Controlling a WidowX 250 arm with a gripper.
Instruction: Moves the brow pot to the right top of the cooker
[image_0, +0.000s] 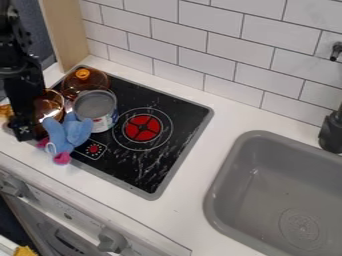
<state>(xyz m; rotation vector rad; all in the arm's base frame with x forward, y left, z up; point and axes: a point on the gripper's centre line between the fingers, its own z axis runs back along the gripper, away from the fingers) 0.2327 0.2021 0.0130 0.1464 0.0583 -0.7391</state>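
1. Saw the end effector (24, 131) low at the cooker's left; could not tell its spread or grip.
2. Found the brown pot (52, 104) beside it, at the left of the cooker (184, 112).
3. Noted a can (95, 109) near an orange-knobbed amber vessel (83, 84), with a blue plush toy (65, 134) in front.

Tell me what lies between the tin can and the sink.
The camera view shows the red burner, more black cooktop, then a strip of white counter.
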